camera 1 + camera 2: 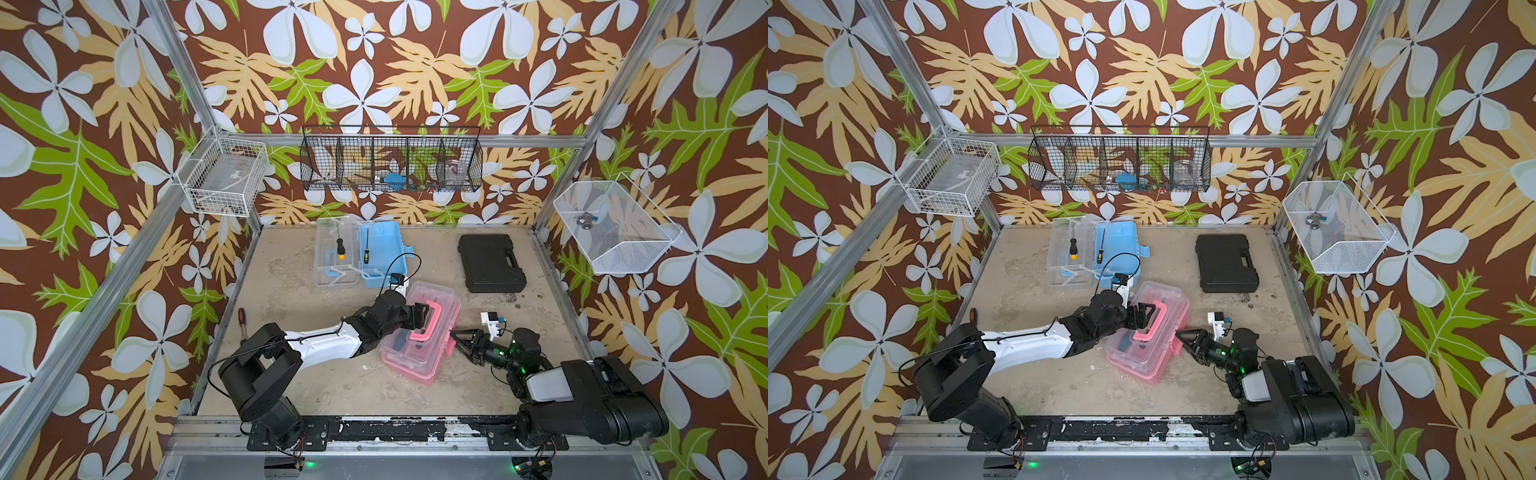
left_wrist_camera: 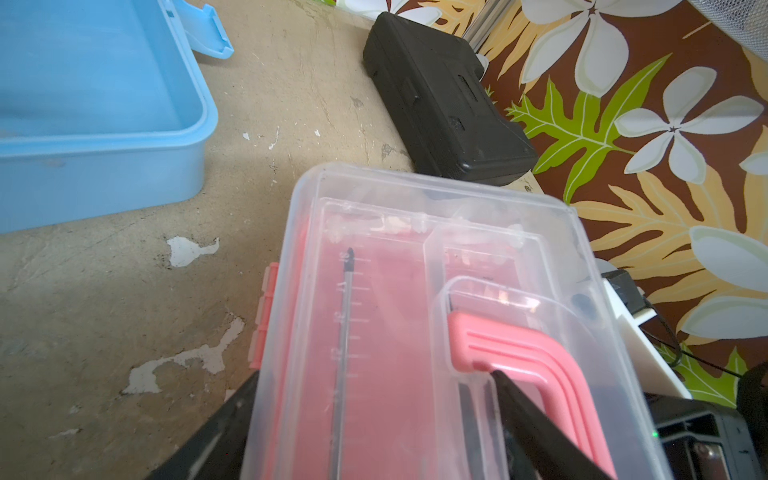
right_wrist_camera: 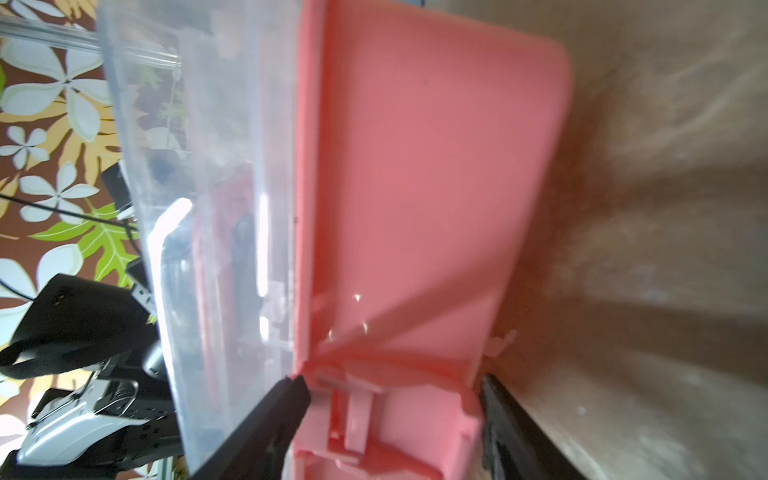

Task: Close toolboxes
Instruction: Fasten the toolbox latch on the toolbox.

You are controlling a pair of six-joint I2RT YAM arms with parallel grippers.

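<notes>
Well, your pink toolbox sits near the front middle of the counter, turned a bit crooked. Its clear lid is down on the pink bottom part.

Your left pincer is over the top of that box, and its jaws are spread wide. In the left wrist view one finger lies on the lid, right against the pink handle. The other finger is down beside the long side of the box. It is pinching the box.

Your right pincer is at the pink latch on the box's side. Its jaws are spread too, one finger on each side of the latch. One tip touches the spot where the lid meets the bottom part.

Your blue toolbox is at the back left of the counter, and it is wide open. Its clear lid lies flat beside it. One screwdriver lies on that lid, and a second screwdriver lies in the blue part.

The black hard case lies shut at the back right, well apart from both boxes.
</notes>
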